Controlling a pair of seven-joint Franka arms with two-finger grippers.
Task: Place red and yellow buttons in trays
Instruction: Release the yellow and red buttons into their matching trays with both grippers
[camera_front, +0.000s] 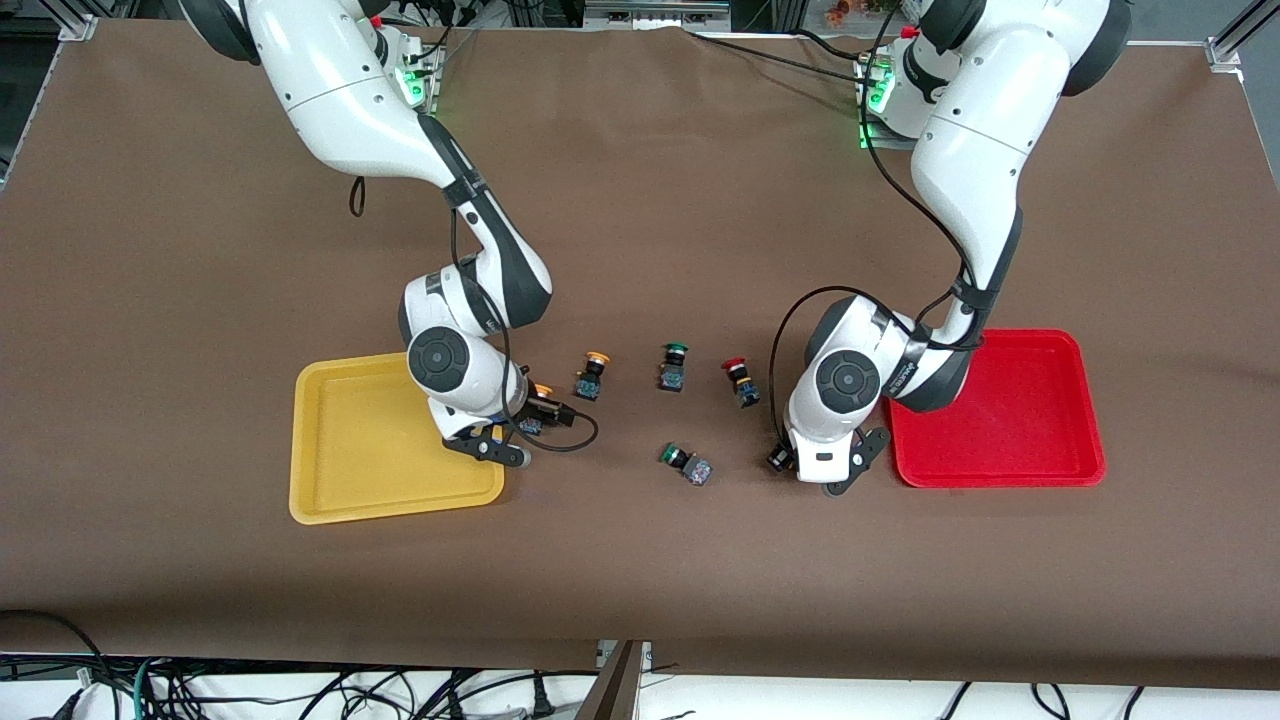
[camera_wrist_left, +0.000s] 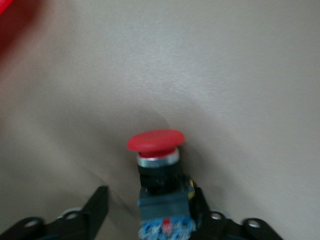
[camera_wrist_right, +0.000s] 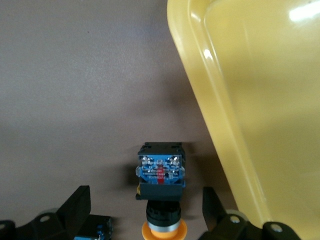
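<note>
Trays: both empty right now. Shallow yellow plastic tray (camera_front: 350, 480) sits at the right arm's end of the brown surface (camera_front: 640, 580), shallow red plastic tray (camera_front: 1040, 465) at the left arm's end.

Right end effector (camera_front: 512, 440): low, just beside the yellow tray's rim, fingers spread on either side of an orange-capped push-button switch (camera_wrist_right: 160, 200) lying on its side, not clenched on it.

Left end effector (camera_front: 815, 465): low beside the red tray, released, with a red-capped push-button switch (camera_wrist_left: 156, 170) between the fingers, one finger maybe touching its base.

Loose buttons: another orange-capped switch (camera_front: 592, 374) and another red-capped switch (camera_front: 740, 381) wait mid-surface. Two green-capped switches (camera_front: 675, 366) aren't part of the job.

Risk: my guess, the round neck rolls or twists as the fingers close, so either switch could squirt out.
</note>
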